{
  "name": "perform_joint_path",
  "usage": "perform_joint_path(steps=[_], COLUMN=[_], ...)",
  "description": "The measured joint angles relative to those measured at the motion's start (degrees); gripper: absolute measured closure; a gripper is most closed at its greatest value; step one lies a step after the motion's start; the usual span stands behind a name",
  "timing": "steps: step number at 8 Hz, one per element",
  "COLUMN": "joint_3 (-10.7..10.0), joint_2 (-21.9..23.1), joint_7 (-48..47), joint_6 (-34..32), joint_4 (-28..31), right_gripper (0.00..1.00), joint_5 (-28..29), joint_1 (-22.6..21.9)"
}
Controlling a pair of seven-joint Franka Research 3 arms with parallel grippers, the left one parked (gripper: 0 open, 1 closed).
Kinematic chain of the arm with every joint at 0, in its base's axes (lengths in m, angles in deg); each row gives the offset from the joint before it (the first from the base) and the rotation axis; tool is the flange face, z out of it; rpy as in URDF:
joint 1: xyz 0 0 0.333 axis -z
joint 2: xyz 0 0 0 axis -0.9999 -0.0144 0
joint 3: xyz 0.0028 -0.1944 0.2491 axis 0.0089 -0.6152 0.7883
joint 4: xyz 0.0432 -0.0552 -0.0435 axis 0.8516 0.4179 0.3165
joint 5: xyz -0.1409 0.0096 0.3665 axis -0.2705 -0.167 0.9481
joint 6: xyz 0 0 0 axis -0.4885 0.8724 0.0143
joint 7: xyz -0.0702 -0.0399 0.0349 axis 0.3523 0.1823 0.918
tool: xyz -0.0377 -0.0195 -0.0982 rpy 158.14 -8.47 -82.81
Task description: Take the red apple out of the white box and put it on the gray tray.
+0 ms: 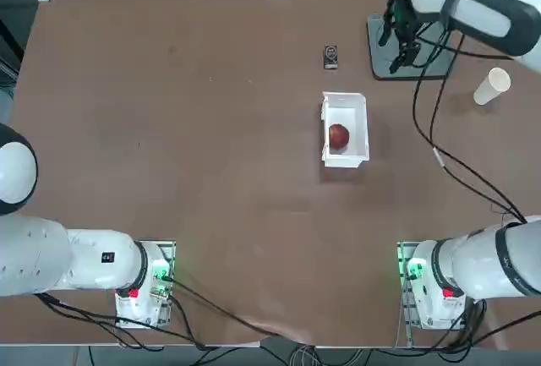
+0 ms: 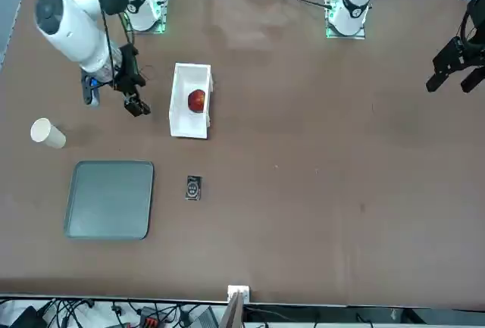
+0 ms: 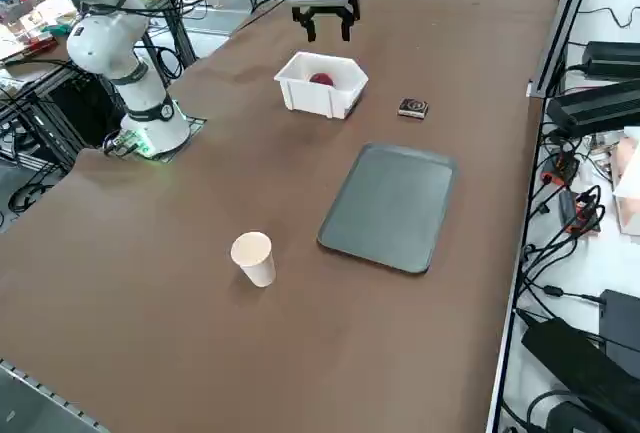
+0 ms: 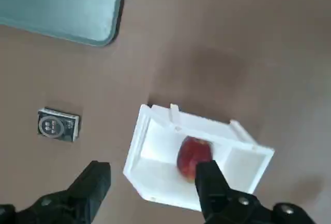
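Right gripper point(image 4: 152, 180) spread above brown table point(image 1: 211, 172)

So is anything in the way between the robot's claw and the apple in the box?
Nothing visible blocks it. The right gripper hangs open in the air beside the white box, whose top is open, and the red apple lies bare inside. Only the box's thin walls surround the apple, so the reach has to come from above.

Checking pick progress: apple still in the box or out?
In. The red apple sits inside the white box; the right hand hangs open above, empty. The gray tray holds nothing.
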Motion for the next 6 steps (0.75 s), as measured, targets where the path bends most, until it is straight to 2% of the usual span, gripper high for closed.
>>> perform_joint_path(steps=[3,6], joint_3=[0.1,0.1], joint_2=[0.0,-0.8], joint_7=[-14.2,-19.6], joint_6=[8.2,14.9], joint_4=[7.5,12.6], right_gripper=[0.01,0.01], joint_5=[0.1,0.1], joint_1=[-6.7,-11.0])
